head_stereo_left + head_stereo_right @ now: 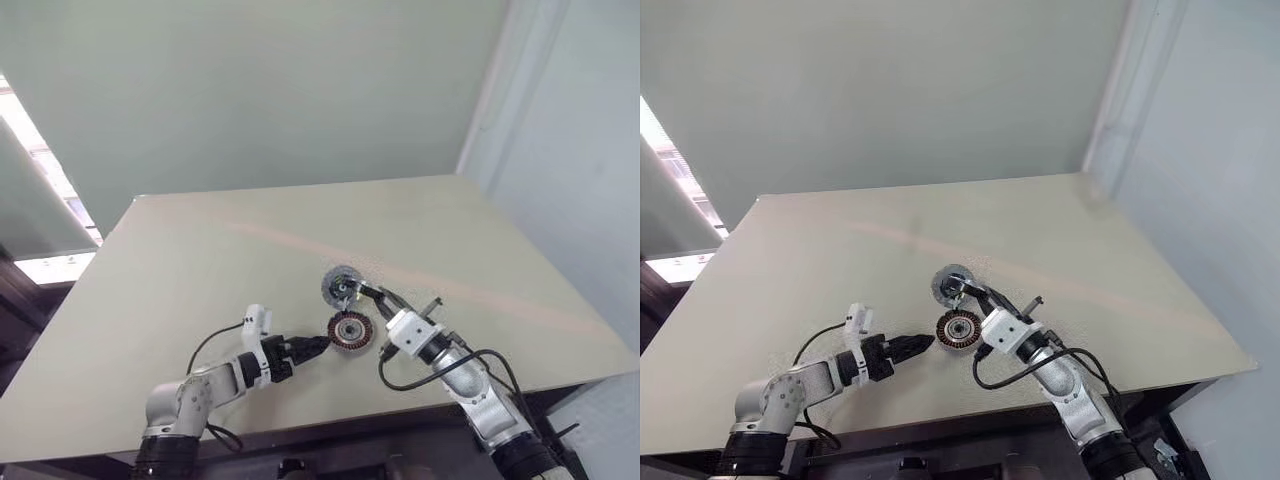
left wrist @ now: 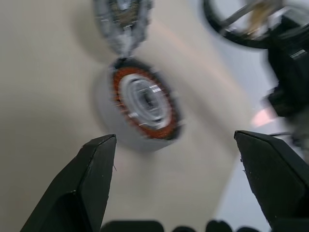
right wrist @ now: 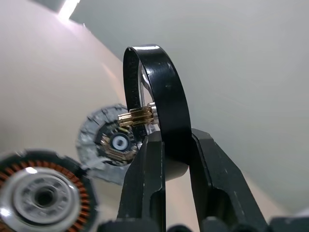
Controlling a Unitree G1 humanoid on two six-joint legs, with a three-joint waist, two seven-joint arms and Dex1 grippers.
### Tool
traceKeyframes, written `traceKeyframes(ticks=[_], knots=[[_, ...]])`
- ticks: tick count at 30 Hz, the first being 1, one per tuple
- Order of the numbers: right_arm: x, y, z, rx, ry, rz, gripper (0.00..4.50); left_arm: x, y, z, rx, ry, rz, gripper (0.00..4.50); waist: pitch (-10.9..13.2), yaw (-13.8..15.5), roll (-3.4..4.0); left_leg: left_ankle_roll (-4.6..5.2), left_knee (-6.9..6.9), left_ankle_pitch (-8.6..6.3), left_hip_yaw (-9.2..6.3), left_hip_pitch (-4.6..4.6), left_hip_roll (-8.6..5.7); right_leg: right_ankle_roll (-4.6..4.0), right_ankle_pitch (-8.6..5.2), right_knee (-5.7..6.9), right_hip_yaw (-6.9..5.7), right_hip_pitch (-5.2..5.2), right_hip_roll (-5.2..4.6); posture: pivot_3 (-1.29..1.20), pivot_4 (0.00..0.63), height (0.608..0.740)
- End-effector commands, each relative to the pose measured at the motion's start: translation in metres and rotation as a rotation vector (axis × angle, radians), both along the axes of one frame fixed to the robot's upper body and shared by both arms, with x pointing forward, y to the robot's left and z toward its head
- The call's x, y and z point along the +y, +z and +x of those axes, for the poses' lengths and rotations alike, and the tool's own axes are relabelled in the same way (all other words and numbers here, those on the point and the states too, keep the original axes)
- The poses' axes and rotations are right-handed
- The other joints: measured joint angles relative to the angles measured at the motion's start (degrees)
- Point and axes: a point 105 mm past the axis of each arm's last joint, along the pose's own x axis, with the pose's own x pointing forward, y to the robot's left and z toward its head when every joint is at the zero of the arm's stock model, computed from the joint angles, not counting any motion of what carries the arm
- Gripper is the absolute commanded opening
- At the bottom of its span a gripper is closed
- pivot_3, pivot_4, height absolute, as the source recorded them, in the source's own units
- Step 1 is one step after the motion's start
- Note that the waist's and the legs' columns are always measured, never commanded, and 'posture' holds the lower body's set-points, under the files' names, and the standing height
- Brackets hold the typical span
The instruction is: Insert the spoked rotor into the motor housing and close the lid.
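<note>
Two black fingers of the right gripper fill the lower centre of the right wrist view, clamped narrowly on the black outer rim of the spoked rotor. Rotor held on edge, upright between the pads; a small brass pinion shows at its hub.

Past the rotor in that view: lid, flat grey disc with dark centre, lying on the table. Motor housing at lower left of that frame, copper-brown windings ringing a silver hub, flat on the table.

Left-eye view: motor housing sits just below centre of the frame on the pale table. Lid just above it in the frame, close beside; whether the two touch cannot be told. Right gripper comes in from the lower right, near the lid and just right of it.

Left gripper reaches in from the lower left, tips just left of the housing, apart from it. Left wrist view: its fingers stand wide, nothing between them, the housing lying beyond the gap.
</note>
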Motion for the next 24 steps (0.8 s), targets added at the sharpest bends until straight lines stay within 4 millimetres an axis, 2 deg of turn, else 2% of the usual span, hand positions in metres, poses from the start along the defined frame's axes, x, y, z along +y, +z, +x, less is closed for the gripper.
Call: traceKeyframes(ticks=[1,10,19,24], knots=[[0.002,0.006,0.005,-0.090,-0.011,-0.046,0.34,-0.003,0.018,0.002,-0.016,0.007,-0.071,4.20,0.00,-0.01,-0.01,0.00,-0.01,0.00,0.00,0.04,0.00,0.00,0.00,0.01,0.00,0.03,0.01,0.00,0.000,0.740],[0.010,-0.022,0.007,-0.057,0.002,-0.147,0.34,-0.008,0.024,0.004,0.017,0.056,-0.165,4.20,-0.01,-0.03,-0.04,0.00,-0.05,0.00,0.06,0.23,-0.01,-0.02,-0.01,0.03,0.13,0.17,0.03,0.00,0.000,0.740],[0.014,-0.024,0.003,-0.079,0.026,-0.167,0.34,-0.027,0.023,0.012,0.066,0.128,-0.247,4.20,0.00,-0.02,-0.12,0.00,-0.01,0.00,0.07,0.24,-0.07,-0.01,0.00,0.04,0.27,0.21,0.04,0.00,0.000,0.740],[0.014,-0.021,0.000,-0.118,0.030,-0.185,0.34,-0.032,0.025,0.026,0.137,0.228,-0.362,4.20,0.00,0.00,-0.17,0.01,0.02,0.00,0.07,0.24,-0.07,-0.01,0.00,0.04,0.27,0.23,0.06,0.00,0.000,0.740]])
